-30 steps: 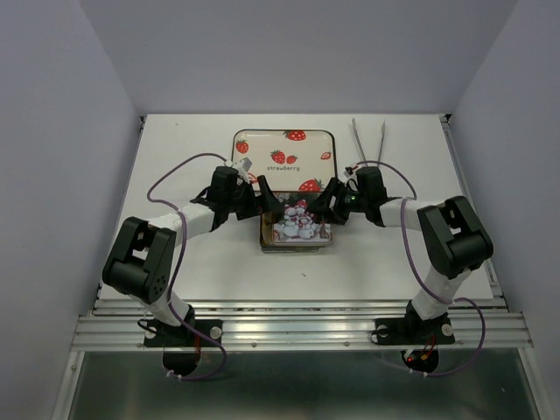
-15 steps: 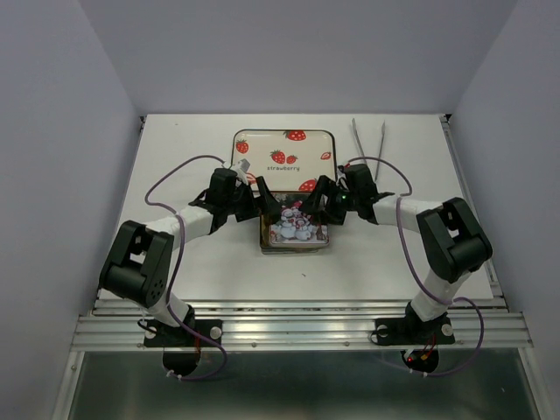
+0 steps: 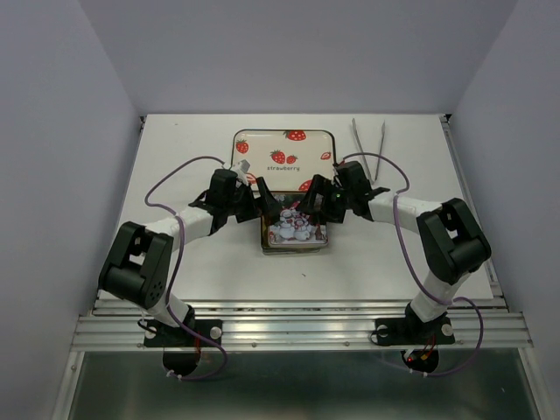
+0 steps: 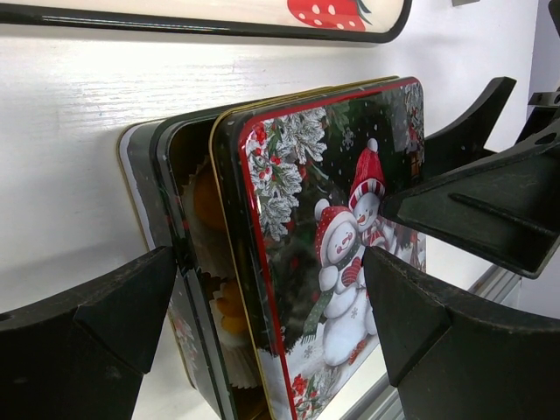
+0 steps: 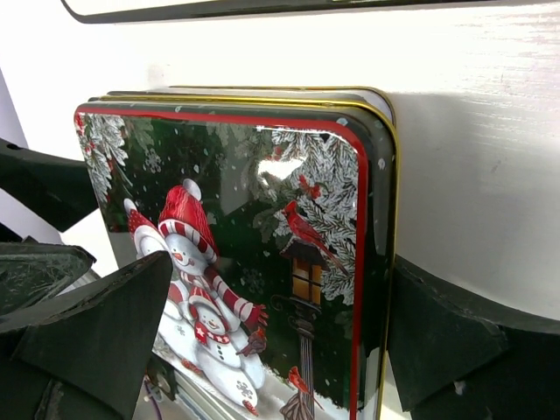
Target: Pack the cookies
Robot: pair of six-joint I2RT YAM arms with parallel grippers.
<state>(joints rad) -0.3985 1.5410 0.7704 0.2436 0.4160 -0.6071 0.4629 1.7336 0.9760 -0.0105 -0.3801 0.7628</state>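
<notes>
The square tin (image 3: 296,233) stands mid-table with its snowman lid (image 4: 337,236) lying askew over the base, leaving a gap on one side. Through that gap in the left wrist view I see orange-yellow cookies (image 4: 229,299) in white paper cups inside the tin; the others are hidden. My left gripper (image 3: 273,210) is open, its jaws straddling the tin's left end (image 4: 262,337). My right gripper (image 3: 311,203) is open, and its jaws straddle the lid (image 5: 254,262) at the tin's right end (image 5: 276,346). Neither gripper visibly clamps anything.
A strawberry-printed tray (image 3: 284,157) lies just behind the tin and shows as a dark rim at the top of both wrist views. Metal tongs (image 3: 368,145) lie at the back right. The table's front rail (image 3: 297,328) runs near the arm bases.
My right gripper has turned a little and opened wider, in over the lid's right end. The lid has shifted slightly on the tin. My left gripper has barely moved.
</notes>
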